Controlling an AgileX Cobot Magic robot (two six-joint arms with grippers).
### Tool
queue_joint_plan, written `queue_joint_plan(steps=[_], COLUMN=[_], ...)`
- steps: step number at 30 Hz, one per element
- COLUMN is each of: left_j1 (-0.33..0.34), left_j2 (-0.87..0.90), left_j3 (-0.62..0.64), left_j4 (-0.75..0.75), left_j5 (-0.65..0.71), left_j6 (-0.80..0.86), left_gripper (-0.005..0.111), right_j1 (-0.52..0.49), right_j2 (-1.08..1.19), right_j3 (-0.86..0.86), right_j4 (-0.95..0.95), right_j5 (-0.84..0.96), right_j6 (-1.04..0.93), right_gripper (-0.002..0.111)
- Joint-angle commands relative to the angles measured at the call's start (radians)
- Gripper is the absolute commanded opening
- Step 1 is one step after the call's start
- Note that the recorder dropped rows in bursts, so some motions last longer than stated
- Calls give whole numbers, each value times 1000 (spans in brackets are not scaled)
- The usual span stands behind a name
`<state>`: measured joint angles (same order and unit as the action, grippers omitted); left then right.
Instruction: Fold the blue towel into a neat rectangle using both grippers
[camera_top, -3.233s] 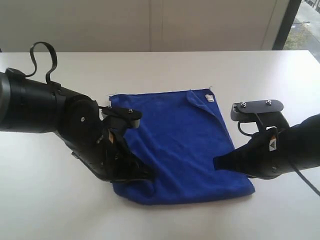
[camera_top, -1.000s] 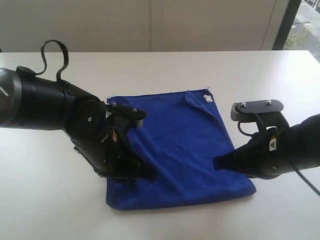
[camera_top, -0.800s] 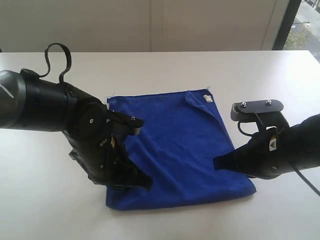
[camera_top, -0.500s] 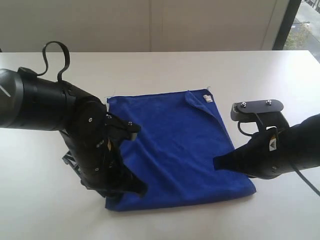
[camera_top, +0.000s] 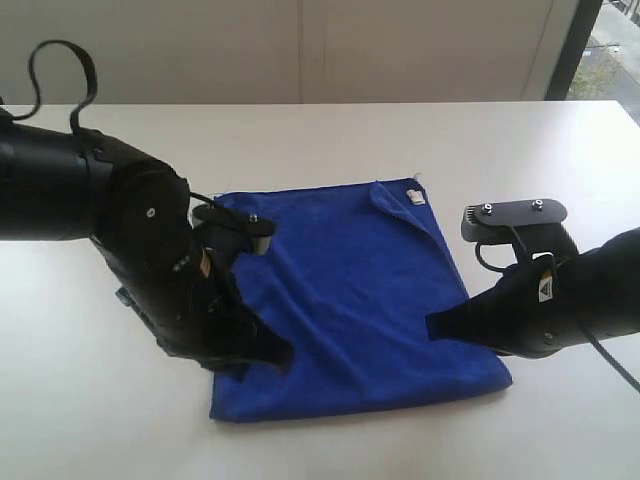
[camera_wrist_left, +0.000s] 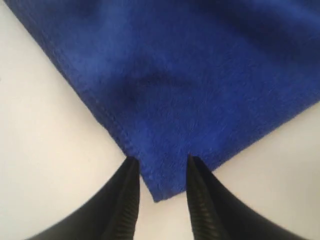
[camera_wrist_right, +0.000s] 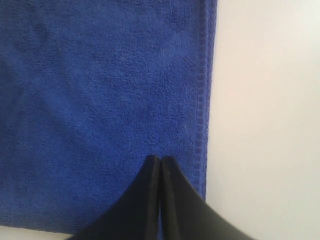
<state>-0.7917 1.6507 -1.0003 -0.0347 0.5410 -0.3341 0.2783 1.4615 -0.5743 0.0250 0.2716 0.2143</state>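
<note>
The blue towel (camera_top: 360, 290) lies spread flat on the white table (camera_top: 330, 140), with a small fold and a white tag (camera_top: 420, 196) at its far right corner. My left gripper (camera_top: 268, 353) hovers over the towel's near left part. In the left wrist view the left gripper (camera_wrist_left: 160, 159) is open, and a towel corner (camera_wrist_left: 160, 192) lies flat between its black fingers (camera_wrist_left: 127, 190), unpinched. My right gripper (camera_top: 432, 326) points at the towel's right edge. In the right wrist view the right gripper (camera_wrist_right: 160, 158) is shut, tips above the cloth beside the stitched edge (camera_wrist_right: 202, 115).
Bare white tabletop surrounds the towel on all sides. A pale wall (camera_top: 300, 50) runs behind the table's far edge, and a window (camera_top: 610, 45) shows at the far right. The bulky left arm (camera_top: 110, 220) covers the towel's left edge.
The bunched near left corner of the towel now lies flat. My left arm has drawn back to the left over the last second. The right arm has not moved.
</note>
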Motion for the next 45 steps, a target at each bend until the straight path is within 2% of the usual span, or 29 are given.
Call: queue_joint_plan(steps=[1, 4, 12, 30, 33, 38, 45], left_j1=[1, 1, 1, 1, 1, 1, 1], left_j2=[-16, 16, 103, 92, 57, 22, 102], left_j3=[-2, -2, 1, -18, -34, -36, -36], left_j4=[6, 6, -2, 8, 18, 18, -16], left_j5=[-103, -114, -18, 106, 92, -23, -50], left_j6=[-3, -5, -5, 47, 47, 47, 47], left_gripper=[37, 37, 37, 37, 37, 37, 37], right_j1=[0, 0, 0, 0, 0, 0, 0], right_j2=[-4, -4, -4, -4, -4, -2, 76], right_j3=[5, 5, 5, 5, 5, 5, 5], right_j4=[-2, -2, -2, -2, -2, -2, 0], right_j5=[-11, -7, -7, -7, -4, -4, -19], right_j6=[-10, -10, -10, -10, -10, -14, -16], right_gripper=[0, 0, 0, 0, 0, 0, 0])
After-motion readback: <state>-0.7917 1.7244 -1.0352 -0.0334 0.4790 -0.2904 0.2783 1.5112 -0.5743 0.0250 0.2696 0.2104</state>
